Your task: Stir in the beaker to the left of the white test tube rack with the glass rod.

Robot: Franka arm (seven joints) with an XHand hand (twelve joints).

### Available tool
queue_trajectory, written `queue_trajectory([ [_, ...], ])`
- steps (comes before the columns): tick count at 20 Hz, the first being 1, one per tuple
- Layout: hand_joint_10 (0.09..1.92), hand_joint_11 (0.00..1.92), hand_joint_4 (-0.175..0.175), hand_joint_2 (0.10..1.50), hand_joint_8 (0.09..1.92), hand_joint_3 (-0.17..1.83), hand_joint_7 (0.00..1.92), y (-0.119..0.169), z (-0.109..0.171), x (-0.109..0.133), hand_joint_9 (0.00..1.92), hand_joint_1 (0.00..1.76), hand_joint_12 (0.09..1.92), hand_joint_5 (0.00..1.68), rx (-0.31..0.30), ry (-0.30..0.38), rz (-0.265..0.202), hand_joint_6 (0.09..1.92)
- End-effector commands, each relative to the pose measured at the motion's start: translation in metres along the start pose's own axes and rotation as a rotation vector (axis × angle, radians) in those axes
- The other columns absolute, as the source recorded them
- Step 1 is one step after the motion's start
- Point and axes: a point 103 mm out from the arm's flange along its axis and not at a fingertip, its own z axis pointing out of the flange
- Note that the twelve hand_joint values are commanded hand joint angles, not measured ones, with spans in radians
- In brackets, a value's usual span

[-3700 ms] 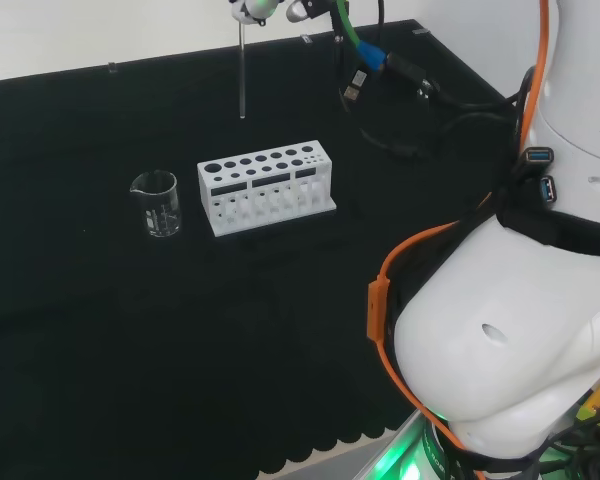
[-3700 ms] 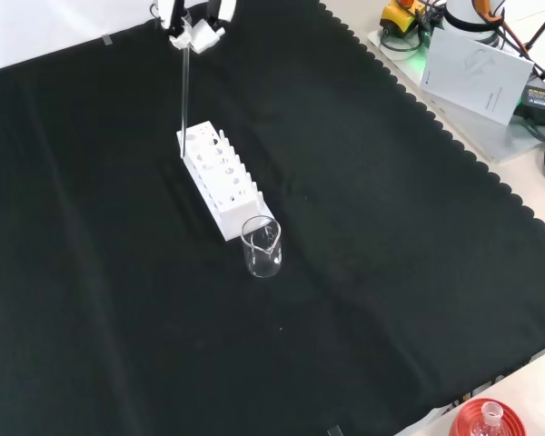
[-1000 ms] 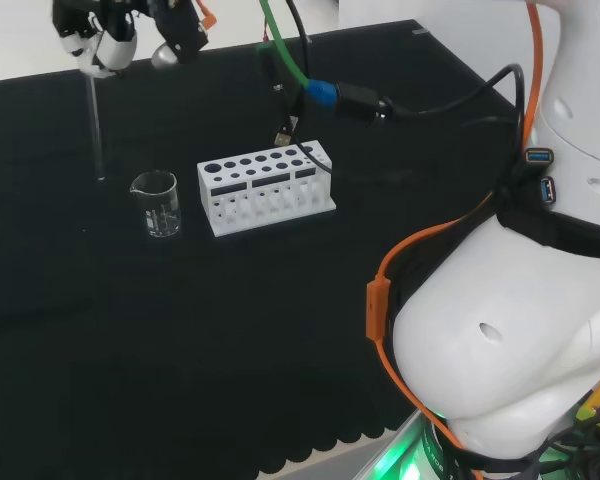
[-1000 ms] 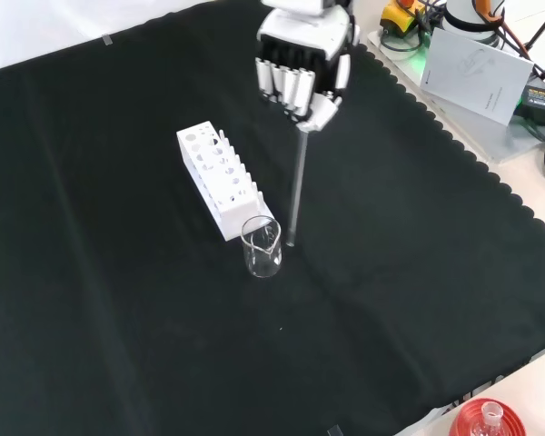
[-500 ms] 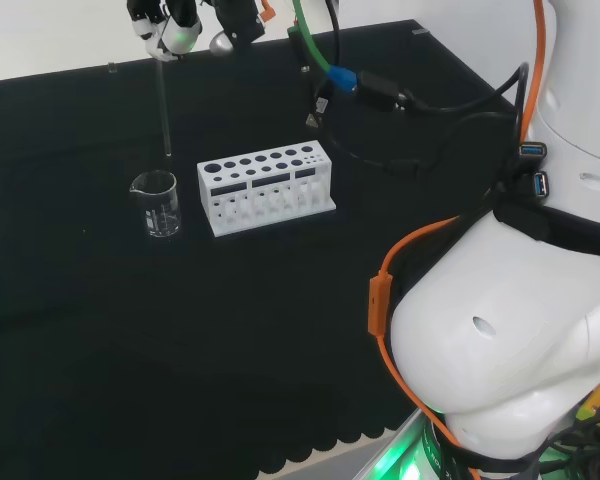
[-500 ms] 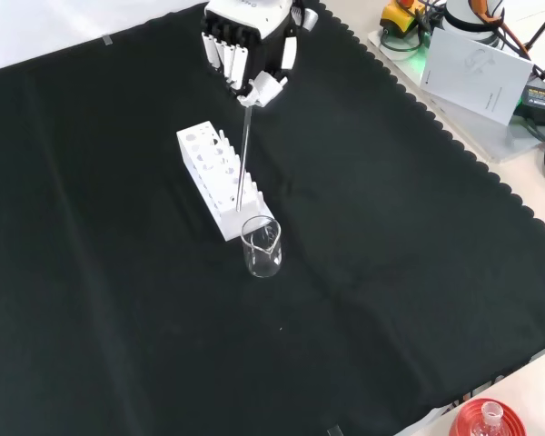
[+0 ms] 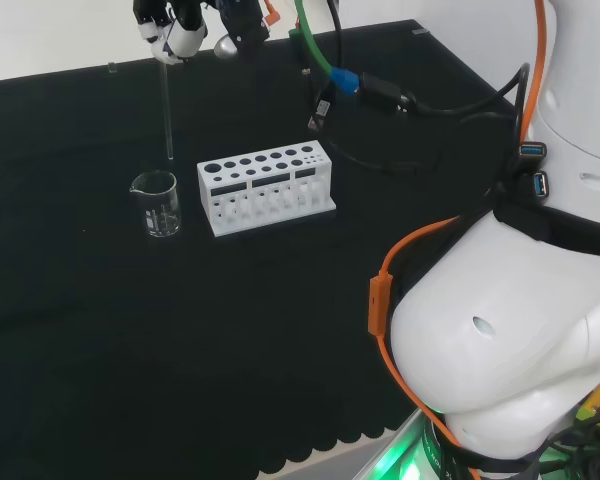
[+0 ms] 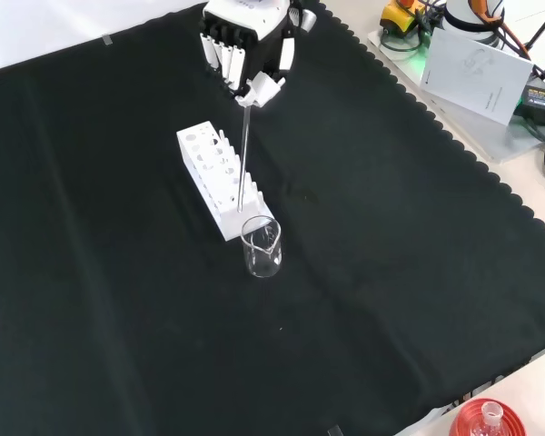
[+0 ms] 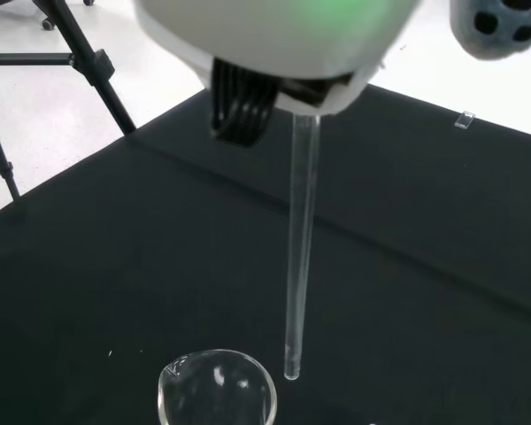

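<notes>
we see the black and white robot hand [image 8: 245, 50] with fingers curled on the top of the clear glass rod [image 8: 244, 150], which hangs upright, tip above and just off the rim of the small clear glass beaker [image 7: 157, 203]. the beaker sits just left of the white test tube rack [image 7: 267, 186] in the head view. we judge a descent now could clip the rim and tip the beaker, or the rod could snag the rack. open black-cloth counter [image 8: 391, 272] surrounds both, edges well apart.
</notes>
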Motion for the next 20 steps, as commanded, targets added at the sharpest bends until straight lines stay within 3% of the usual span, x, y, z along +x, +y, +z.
queue_trajectory([
  [1,0.09,1.66,-0.175,0.57,0.78,0.88,1.36,-0.001,0.003,0.004,1.81,1.32,0.46,1.09,0.009,-0.005,-0.003,0.94],
  [20,0.09,1.66,-0.175,0.57,0.78,0.88,1.36,0.000,0.013,0.029,1.81,1.32,0.46,1.09,0.029,-0.008,-0.039,0.93],
])
